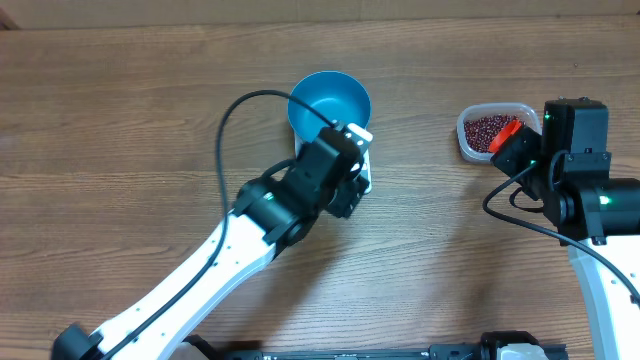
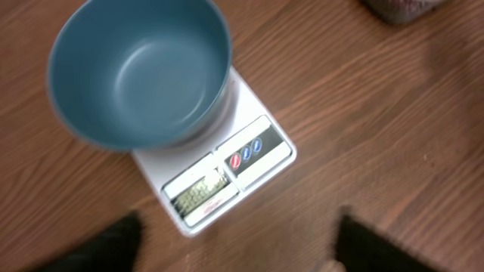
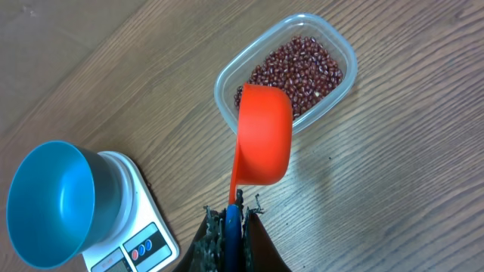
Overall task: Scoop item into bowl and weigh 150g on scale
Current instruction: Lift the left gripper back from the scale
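Note:
The blue bowl stands empty on the white scale, whose display faces my left gripper. That gripper hovers just in front of the scale, open, with nothing between its dark fingers. In the overhead view the left gripper covers most of the scale below the bowl. My right gripper is shut on the blue handle of an orange scoop. The scoop hangs over the near rim of the clear tub holding the red-brown beans. Its inside is hidden.
In the overhead view the tub sits at the right, a hand's width from the bowl, with the right gripper and scoop at its lower right. A black cable loops over the left arm.

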Controlling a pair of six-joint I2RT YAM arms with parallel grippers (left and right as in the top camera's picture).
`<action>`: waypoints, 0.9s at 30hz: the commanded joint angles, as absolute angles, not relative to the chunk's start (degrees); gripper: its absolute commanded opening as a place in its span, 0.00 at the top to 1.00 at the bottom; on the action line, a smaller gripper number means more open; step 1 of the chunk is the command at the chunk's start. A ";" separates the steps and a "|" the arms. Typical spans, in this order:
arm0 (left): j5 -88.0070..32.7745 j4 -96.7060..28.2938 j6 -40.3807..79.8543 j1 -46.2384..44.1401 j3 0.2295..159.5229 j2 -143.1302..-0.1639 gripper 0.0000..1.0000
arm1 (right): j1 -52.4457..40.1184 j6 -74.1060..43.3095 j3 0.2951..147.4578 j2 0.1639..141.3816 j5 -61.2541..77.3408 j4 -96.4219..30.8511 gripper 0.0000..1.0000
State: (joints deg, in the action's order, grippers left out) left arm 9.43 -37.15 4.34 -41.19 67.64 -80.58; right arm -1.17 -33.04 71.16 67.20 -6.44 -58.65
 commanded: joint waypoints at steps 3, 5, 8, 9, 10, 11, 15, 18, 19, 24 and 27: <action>13.23 -41.60 3.77 -39.46 68.05 -74.65 0.00 | -1.28 -33.19 72.60 67.31 -6.81 -58.46 0.96; 14.06 -43.27 3.75 -38.48 68.05 -72.79 0.00 | -1.28 -33.19 72.60 67.31 -6.81 -58.46 0.96; 14.15 -44.86 3.55 -36.73 68.05 -70.96 0.00 | -1.28 -33.19 72.60 67.31 -6.81 -58.59 0.96; 14.13 -45.23 3.55 -36.14 68.05 -70.59 0.00 | -1.28 -33.17 72.60 67.31 -6.81 -58.65 0.96; 14.11 -45.56 3.60 -35.38 68.05 -70.28 0.00 | -1.28 -33.15 72.62 67.31 -6.81 -58.67 0.96; 13.87 -45.78 3.64 -34.68 68.05 -70.06 0.00 | -1.28 -33.15 72.60 67.31 -6.81 -58.67 0.96; 8.86 -45.76 3.79 -31.33 68.05 -69.93 0.00 | -1.28 -32.99 72.60 67.31 -6.81 -58.67 0.96; 6.20 -45.52 3.79 -28.93 68.05 -69.87 0.01 | -1.28 -32.99 72.60 67.31 -6.81 -58.67 0.96; 5.10 -45.19 3.79 -27.94 68.05 -69.76 0.00 | -1.28 -32.99 72.60 67.31 -6.83 -58.67 0.96; -3.29 -42.78 1.15 -24.25 68.05 -68.64 0.00 | -1.28 -32.97 72.60 67.31 -6.83 -58.67 0.96; -6.85 -42.17 -2.04 -23.27 68.03 -68.12 0.00 | -1.28 -32.97 72.60 67.31 -6.85 -58.87 0.96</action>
State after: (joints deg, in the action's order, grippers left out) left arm -0.23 -42.57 2.07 -24.03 67.64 -69.95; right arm -1.17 -32.99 71.16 67.24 -6.42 -58.83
